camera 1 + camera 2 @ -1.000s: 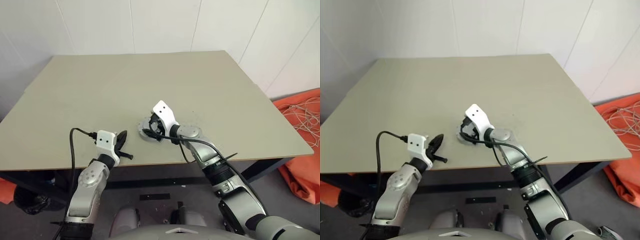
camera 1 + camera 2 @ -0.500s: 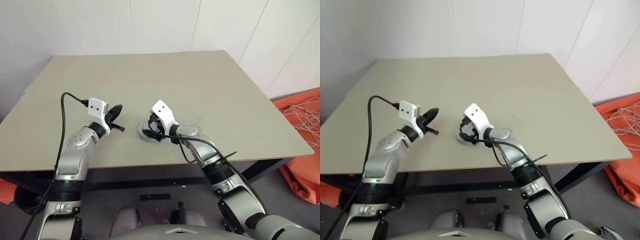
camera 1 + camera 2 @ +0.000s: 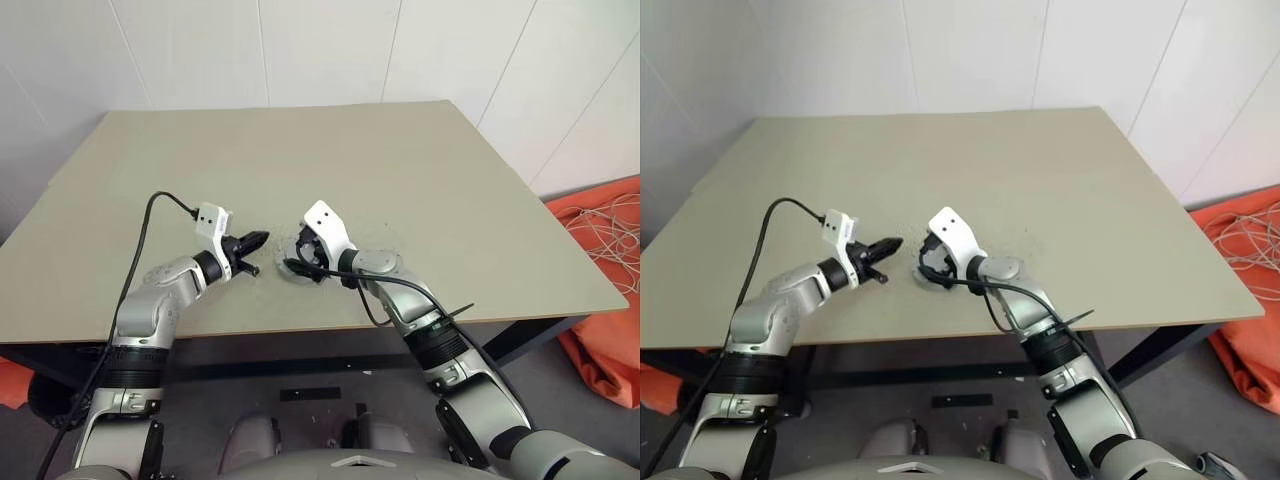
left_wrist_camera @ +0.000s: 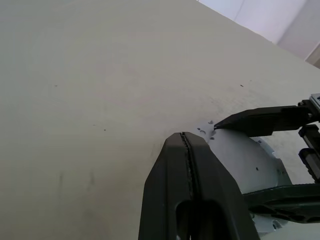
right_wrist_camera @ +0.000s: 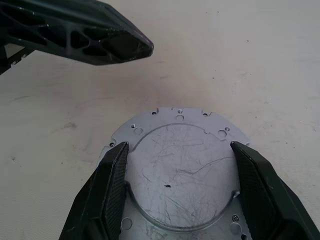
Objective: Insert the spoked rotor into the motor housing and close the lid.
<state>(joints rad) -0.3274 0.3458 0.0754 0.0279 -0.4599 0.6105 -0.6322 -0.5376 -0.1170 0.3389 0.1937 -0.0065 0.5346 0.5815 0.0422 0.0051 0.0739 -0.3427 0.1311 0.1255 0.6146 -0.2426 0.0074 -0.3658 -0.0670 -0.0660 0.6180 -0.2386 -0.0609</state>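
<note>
Silver-grey metal, round and flat-topped with a notched flange of small holes: the motor housing (image 5: 181, 175), lid side up as far as can be judged, lies on the table (image 3: 420, 170) near its front edge. The right hand (image 5: 180, 192) straddles it, fingers (image 5: 112, 182) set wide against opposite sides of the raised disc. The left hand (image 4: 187, 145), fingers pressed together and empty, points toward the housing from the robot's left, tips just beside its flange. The right hand is the nearer. Whether the spoked rotor is inside cannot be told.
</note>
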